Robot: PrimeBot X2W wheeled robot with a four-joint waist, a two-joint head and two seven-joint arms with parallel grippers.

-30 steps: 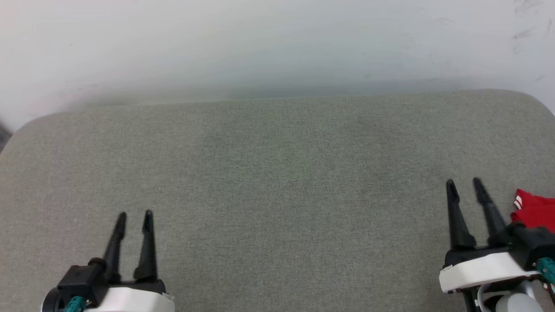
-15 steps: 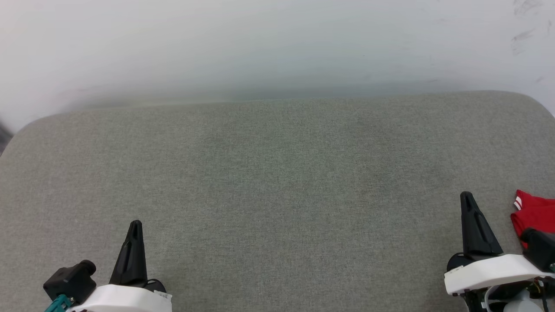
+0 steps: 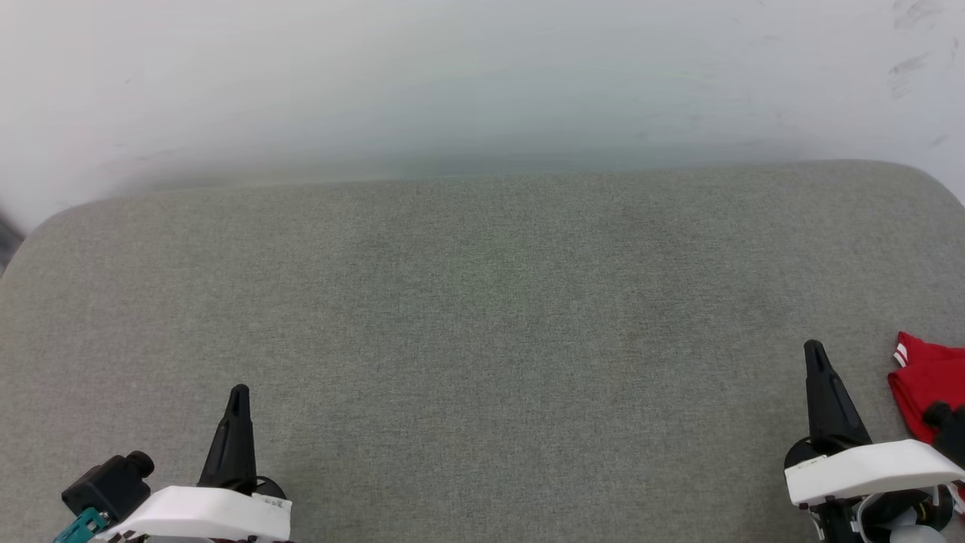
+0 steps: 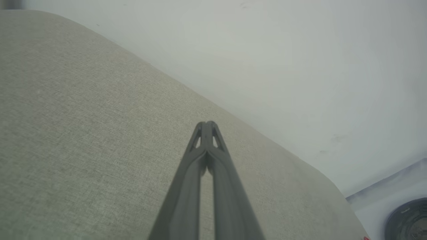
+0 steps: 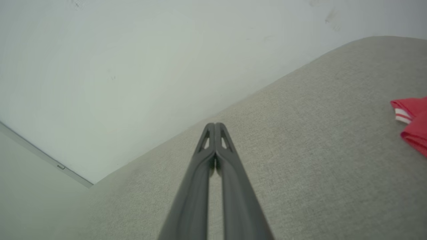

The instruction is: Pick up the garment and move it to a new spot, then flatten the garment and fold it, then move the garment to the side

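Left gripper [image 3: 238,394], two long dark fingers on a white wrist housing, at the lower left of the head view: tips pressed together with nothing between them, as the left wrist view [image 4: 207,125] also shows. Grey-green woven upholstered surface [image 3: 482,302] with rounded corners, spanning the full width and backed by a plain white wall [image 3: 482,75]. Right gripper [image 3: 813,351], same build, at the lower right: fingers likewise clenched on nothing. Red jersey garment [image 3: 926,373] with a red-white striped hem, bunched at the far right edge of the surface, just beside the right gripper and apart from its fingers; partly cut off by the frame.
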